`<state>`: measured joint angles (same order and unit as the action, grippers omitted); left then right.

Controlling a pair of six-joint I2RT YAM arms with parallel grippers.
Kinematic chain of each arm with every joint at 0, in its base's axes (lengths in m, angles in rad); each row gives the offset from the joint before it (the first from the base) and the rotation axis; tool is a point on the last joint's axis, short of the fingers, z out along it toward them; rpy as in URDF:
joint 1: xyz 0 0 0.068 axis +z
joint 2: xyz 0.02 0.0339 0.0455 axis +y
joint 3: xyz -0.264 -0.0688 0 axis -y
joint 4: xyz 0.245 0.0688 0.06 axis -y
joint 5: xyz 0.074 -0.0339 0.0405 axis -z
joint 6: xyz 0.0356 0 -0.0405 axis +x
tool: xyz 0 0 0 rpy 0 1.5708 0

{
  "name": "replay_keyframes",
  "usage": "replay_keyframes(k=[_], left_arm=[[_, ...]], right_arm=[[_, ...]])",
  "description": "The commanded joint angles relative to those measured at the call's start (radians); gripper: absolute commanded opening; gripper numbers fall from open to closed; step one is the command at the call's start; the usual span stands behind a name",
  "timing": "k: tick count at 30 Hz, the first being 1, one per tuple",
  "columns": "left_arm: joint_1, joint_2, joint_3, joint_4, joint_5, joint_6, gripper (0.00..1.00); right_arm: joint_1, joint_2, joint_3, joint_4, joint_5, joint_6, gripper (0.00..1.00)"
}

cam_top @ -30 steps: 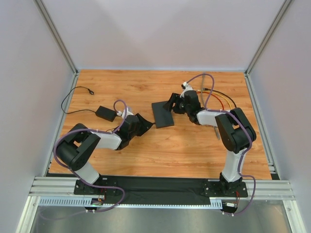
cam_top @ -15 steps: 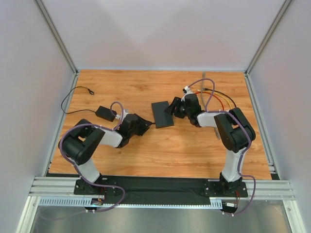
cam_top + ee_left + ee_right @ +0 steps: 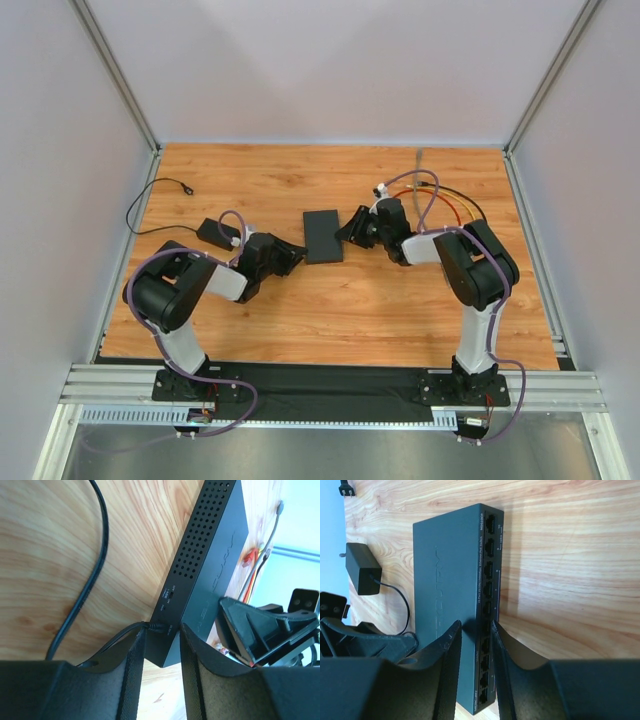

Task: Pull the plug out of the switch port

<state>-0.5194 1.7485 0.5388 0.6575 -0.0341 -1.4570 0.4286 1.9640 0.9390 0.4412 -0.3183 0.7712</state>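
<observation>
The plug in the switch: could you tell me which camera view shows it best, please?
The left wrist view: the plug sits in the vented side of the switch, close up. Top external leaves it too small to see; right wrist shows only the socket row.

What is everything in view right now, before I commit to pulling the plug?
switch: one, matte black, flat at the table's centre
plug: one, black, seated in the switch's vented side
lead: one, thin black, running from the plug across the wood
power brick: one, black, left of the switch
two-pin plug: one, black, far left rear
loose cables: several, orange, yellow, red, grey, right rear
table: one, wood grain
left end effector: one, black, fingers apart just short of the plug
right end effector: one, black, at the switch's socket edge
</observation>
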Motion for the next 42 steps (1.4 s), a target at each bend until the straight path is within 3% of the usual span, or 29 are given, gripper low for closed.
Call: replay_keyframes(k=[1, 5, 9, 18, 33, 36, 42], left_arm=[[0.024, -0.014, -0.02, 0.011, -0.006, 0.015, 0.4], [0.045, -0.007, -0.007, -0.002, 0.022, 0.064, 0.4], [0.064, 0.022, -0.01, 0.028, 0.046, 0.07, 0.33], [0.076, 0.043, -0.037, 0.111, 0.045, 0.055, 0.31], [0.102, 0.14, -0.062, 0.289, 0.095, -0.019, 0.37], [0.102, 0.144, -0.057, 0.278, 0.102, -0.035, 0.37], [0.102, 0.118, -0.083, 0.263, 0.062, -0.055, 0.35]], right_arm=[[0.015, 0.004, -0.006, 0.067, -0.028, 0.031, 0.31], [0.016, 0.009, -0.003, 0.065, -0.031, 0.027, 0.3], [0.018, 0.01, -0.002, 0.067, -0.033, 0.028, 0.3], [0.033, -0.008, 0.04, -0.015, 0.018, -0.047, 0.31], [0.1, -0.07, 0.251, -0.45, 0.238, -0.288, 0.37], [0.122, -0.067, 0.314, -0.58, 0.28, -0.332, 0.37], [0.153, -0.063, 0.414, -0.687, 0.337, -0.391, 0.38]])
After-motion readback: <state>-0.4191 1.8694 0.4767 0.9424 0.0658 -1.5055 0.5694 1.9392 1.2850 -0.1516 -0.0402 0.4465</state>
